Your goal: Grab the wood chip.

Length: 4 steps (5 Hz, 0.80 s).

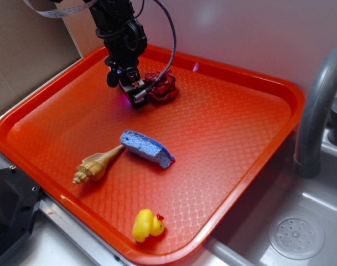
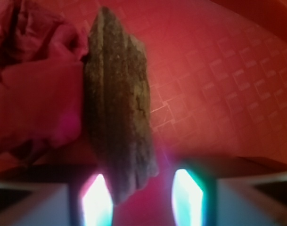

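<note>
Down at the far left part of the orange tray (image 1: 257, 144), the gripper (image 1: 133, 91) sits low over the tray floor, right beside the dark red flower (image 1: 164, 86). From the exterior view the wood chip itself cannot be made out, since the black gripper body covers that spot. The wrist view gives the better look: the wood chip (image 2: 118, 108) lies lengthwise straight ahead of the camera, a rough grey-brown sliver with grain lines running along it, narrowing to a point at its far end. Its near end reaches down between the two glowing fingertips (image 2: 97, 200), closer to the one on the image's left than to the other. A clear strip of red tray shows between the chip and the fingertip on the image's right, so the jaws stand spread apart and are not pressing on the wood. Whether the nearer fingertip touches the chip cannot be told, as glare washes out that edge. The chip's left edge in the image lies against or just beside the crumpled red petals of the flower (image 2: 35, 80). Elsewhere on the tray, well apart from the gripper, lie a blue sponge (image 1: 147, 148), a tan seashell (image 1: 95, 165) and a yellow rubber duck (image 1: 146, 225)
</note>
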Each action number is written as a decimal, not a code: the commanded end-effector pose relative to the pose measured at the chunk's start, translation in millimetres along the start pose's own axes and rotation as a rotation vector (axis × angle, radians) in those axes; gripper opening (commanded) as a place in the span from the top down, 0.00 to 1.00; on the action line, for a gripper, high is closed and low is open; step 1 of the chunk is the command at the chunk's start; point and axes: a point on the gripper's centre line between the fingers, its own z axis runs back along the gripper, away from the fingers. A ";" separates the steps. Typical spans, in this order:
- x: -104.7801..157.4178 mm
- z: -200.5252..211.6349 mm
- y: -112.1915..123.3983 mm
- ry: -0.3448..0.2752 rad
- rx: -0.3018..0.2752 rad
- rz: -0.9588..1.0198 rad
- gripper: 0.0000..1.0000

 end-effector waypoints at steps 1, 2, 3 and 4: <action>2.6 6.5 -3.7 -0.037 0.008 -0.019 1.00; -0.5 10.8 4.3 -0.049 0.027 0.004 1.00; -2.0 10.5 6.8 -0.049 0.032 0.005 1.00; -4.0 9.6 4.9 -0.047 0.047 -0.004 1.00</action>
